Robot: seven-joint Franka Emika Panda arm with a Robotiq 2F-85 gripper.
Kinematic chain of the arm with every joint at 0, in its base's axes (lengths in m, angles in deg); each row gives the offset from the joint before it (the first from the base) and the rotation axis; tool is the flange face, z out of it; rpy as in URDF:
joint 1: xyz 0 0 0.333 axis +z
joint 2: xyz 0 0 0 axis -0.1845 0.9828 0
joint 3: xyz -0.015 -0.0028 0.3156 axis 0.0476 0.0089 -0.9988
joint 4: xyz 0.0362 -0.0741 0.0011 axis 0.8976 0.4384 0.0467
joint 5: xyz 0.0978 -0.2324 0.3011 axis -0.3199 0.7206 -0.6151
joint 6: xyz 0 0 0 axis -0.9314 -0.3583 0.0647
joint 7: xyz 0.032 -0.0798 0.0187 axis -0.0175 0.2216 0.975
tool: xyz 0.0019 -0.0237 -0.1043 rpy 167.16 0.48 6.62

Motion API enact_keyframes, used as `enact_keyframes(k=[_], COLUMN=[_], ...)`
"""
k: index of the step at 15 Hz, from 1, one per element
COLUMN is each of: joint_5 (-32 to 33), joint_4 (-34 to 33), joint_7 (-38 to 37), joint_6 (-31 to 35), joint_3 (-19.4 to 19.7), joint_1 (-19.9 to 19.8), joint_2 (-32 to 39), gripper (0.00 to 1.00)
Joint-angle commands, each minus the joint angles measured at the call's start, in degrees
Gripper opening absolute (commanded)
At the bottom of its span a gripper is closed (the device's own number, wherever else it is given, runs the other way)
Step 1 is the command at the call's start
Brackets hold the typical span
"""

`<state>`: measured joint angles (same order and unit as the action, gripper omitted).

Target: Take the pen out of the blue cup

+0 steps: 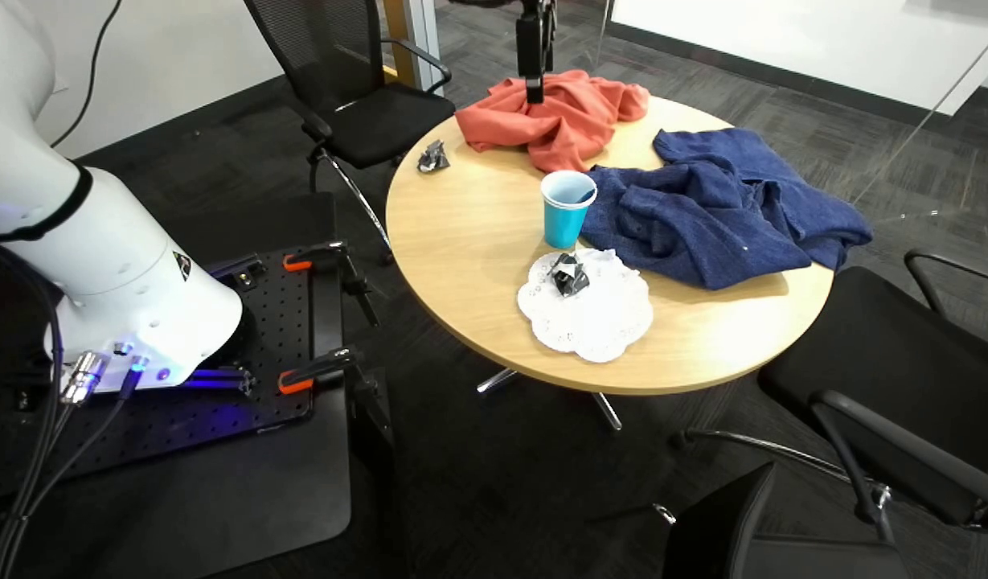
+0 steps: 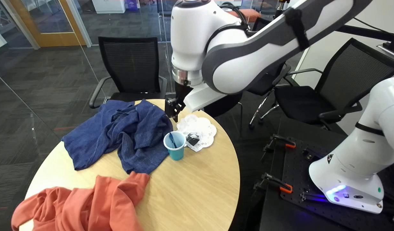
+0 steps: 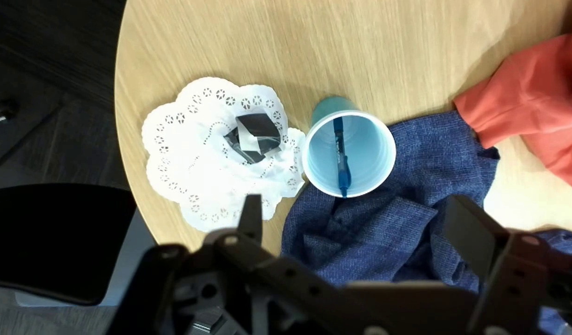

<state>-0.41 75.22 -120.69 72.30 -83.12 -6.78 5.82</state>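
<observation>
The blue cup [image 1: 563, 225] stands upright on the round table in both exterior views [image 2: 176, 154]. In the wrist view I look down into the blue cup [image 3: 372, 149]. The pen, dark blue with a clip, leans inside the cup [image 3: 340, 153], its tip at the pale rim. The pen also shows in both exterior views [image 1: 588, 195] [image 2: 173, 140]. My gripper [image 3: 358, 216] is open and empty, its fingers wide apart, with blue cloth below them. It hangs above the table, apart from the cup, in both exterior views [image 1: 534, 87] [image 2: 171, 114].
A dark blue cloth [image 1: 703, 217] lies against the cup's side. A red cloth [image 1: 558, 121] lies farther along the table. A white doily [image 3: 188, 153] with a crumpled black wrapper [image 3: 260, 132] lies beside the cup. Another wrapper [image 1: 433, 157] lies near the table edge. Chairs surround the table.
</observation>
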Motion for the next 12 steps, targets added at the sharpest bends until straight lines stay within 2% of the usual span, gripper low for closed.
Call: enact_keyframes(k=[1,8,12], joint_5=[0.5,0.7,0.7], joint_4=[-0.1,-0.7,-2.5], joint_7=[-0.8,-1.1,-1.3], joint_6=[0.3,0.4,1.4], joint_3=[1.4,1.6,2.5], joint_1=[1.6,1.9,2.1], joint_2=[0.9,1.7,6.1], gripper=[1.00,1.00,1.00])
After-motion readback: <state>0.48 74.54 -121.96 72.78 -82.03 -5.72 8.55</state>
